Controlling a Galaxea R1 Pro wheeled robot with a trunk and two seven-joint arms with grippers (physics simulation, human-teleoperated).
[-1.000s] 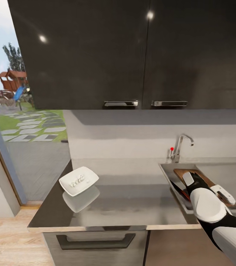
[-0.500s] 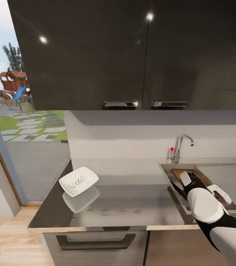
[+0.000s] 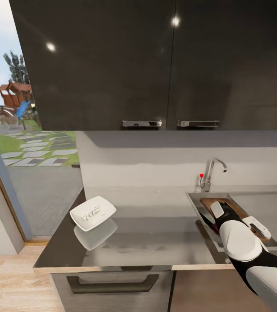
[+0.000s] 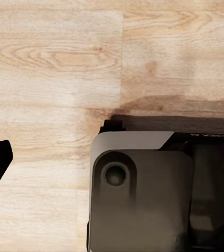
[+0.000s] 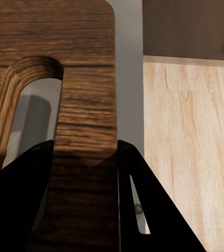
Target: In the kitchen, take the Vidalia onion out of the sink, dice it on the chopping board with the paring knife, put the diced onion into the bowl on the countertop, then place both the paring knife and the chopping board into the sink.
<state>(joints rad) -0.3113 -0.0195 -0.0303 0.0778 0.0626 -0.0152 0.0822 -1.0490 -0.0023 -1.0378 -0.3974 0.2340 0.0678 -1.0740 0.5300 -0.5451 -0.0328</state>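
Right arm reaching forward, gripper clamped.

The right arm extends from the lower right corner, wrist bent down; the right gripper has both dark fingers closed against the board near its handle hole.

No legible text, label, brand or number on any surface. Left wrist view: a faint pale strip of marks on the robot base, too blurred to read.
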